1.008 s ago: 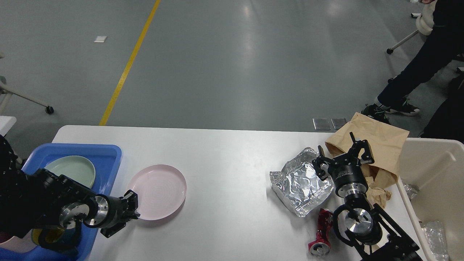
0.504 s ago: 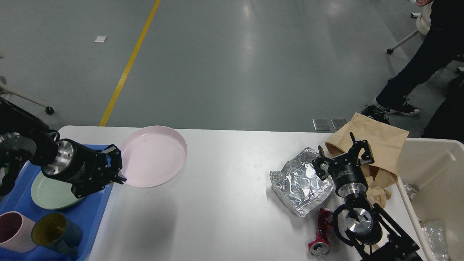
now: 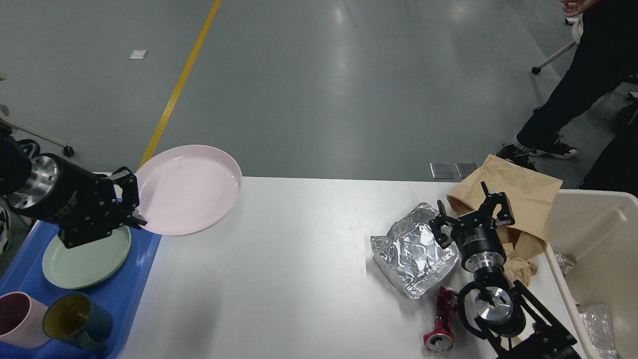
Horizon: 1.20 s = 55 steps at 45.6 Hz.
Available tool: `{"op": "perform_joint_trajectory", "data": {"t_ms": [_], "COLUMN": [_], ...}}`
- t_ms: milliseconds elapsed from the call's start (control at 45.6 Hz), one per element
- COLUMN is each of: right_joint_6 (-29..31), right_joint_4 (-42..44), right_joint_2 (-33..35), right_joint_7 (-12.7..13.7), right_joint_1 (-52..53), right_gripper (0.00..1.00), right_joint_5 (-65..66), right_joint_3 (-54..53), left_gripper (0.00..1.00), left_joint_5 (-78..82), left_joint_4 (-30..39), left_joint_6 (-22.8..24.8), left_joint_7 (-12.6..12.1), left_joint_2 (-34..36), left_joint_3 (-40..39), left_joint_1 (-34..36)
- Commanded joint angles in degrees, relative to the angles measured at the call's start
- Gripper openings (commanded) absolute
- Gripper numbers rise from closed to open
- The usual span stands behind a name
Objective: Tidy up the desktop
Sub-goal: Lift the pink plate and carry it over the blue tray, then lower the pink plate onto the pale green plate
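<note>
The white desktop (image 3: 299, 279) fills the lower view. My left gripper (image 3: 130, 199) is shut on the left rim of a pink plate (image 3: 188, 189) and holds it in the air above the desktop's far left corner, next to the blue tray (image 3: 127, 299). My right gripper (image 3: 473, 209) is open and empty, with its fingers spread above the gap between a crumpled foil tray (image 3: 412, 254) and a brown paper bag (image 3: 518, 192). A crushed red can (image 3: 442, 321) lies near the front edge beside my right arm.
The blue tray holds a green plate (image 3: 79, 262), a pink cup (image 3: 17, 319) and a dark teal cup (image 3: 75, 321). A beige bin (image 3: 598, 234) with clear plastic waste stands at the right. A person (image 3: 583, 80) stands at the far right beyond the desk.
My left gripper has lifted the pink plate off the desktop and carried it high up, beside the blue tray. The right arm has not moved.
</note>
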<state>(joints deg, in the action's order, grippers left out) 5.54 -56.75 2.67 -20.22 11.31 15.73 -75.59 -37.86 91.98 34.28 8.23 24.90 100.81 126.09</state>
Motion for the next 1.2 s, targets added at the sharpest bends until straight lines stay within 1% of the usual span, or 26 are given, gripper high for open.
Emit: {"op": "perform_joint_trajectory", "data": {"t_ms": [0,22,44,131,175,263,307,372,438,548,613,635,723,789,1183], "right_joint_6": [0.0,0.0,0.0,0.0,0.0,0.0,0.0,0.0,0.0,0.0,0.0,0.0,0.0,0.0,0.0], "right_joint_4": [-0.03,-0.03,-0.03,-0.03,-0.03,-0.03,-0.03,-0.03,-0.03,-0.03,-0.03,-0.03,-0.03,0.06,0.06], "right_joint_2": [-0.03,-0.03,-0.03,-0.03,-0.03,-0.03,-0.03,-0.03,-0.03,-0.03,-0.03,-0.03,-0.03,-0.03,-0.03], "right_joint_7": [0.0,0.0,0.0,0.0,0.0,0.0,0.0,0.0,0.0,0.0,0.0,0.0,0.0,0.0,0.0], "right_joint_1": [-0.06,-0.06,-0.06,0.02,-0.06,-0.06,0.02,-0.06,-0.06,-0.06,-0.06,-0.06,0.03,0.02,0.02], "right_gripper": [1.0,1.0,1.0,1.0,1.0,1.0,1.0,1.0,1.0,1.0,1.0,1.0,1.0,1.0,1.0], "right_joint_5": [0.0,0.0,0.0,0.0,0.0,0.0,0.0,0.0,0.0,0.0,0.0,0.0,0.0,0.0,0.0], "right_joint_3": [0.0,0.0,0.0,0.0,0.0,0.0,0.0,0.0,0.0,0.0,0.0,0.0,0.0,0.0,0.0], "left_gripper": [0.0,0.0,0.0,0.0,0.0,0.0,0.0,0.0,0.0,0.0,0.0,0.0,0.0,0.0,0.0], "left_joint_5": [2.79,3.41,3.59,3.59,3.59,3.59,3.59,3.59,3.76,4.9,6.74,9.01,12.81,13.96,13.96], "left_joint_4": [-9.52,-13.28,-15.23,-24.54,-29.11,-36.77,-40.46,-46.17,-51.18,-59.62,-63.05,-64.11,-64.12,-63.68,-62.62], "left_joint_6": [0.17,0.17,0.17,0.17,0.0,-0.7,-0.88,-0.88,-1.14,-4.04,-5.71,-6.5,-7.82,-7.83,-7.47], "left_joint_7": [-4.18,-6.8,-8.13,-12.53,-14.11,-16.31,-16.93,-18.16,-20.62,-23.52,-25.02,-25.98,-26.25,-26.16,-25.81], "left_joint_2": [9.1,11.81,13.05,18.15,19.39,19.92,20.18,20.54,20.01,17.99,16.67,16.15,15.18,14.47,13.33], "left_joint_3": [-1.32,-2.8,-3.69,-8.25,-11.33,-17.04,-19.42,-22.32,-25.39,-33.91,-39.01,-41.72,-45.52,-47.11,-47.82], "left_joint_1": [-6.28,-8.64,-10.06,-17.78,-22.18,-31.76,-35.63,-39.5,-43.28,-53.82,-58.66,-60.59,-61.22,-61.31,-62.98]}}
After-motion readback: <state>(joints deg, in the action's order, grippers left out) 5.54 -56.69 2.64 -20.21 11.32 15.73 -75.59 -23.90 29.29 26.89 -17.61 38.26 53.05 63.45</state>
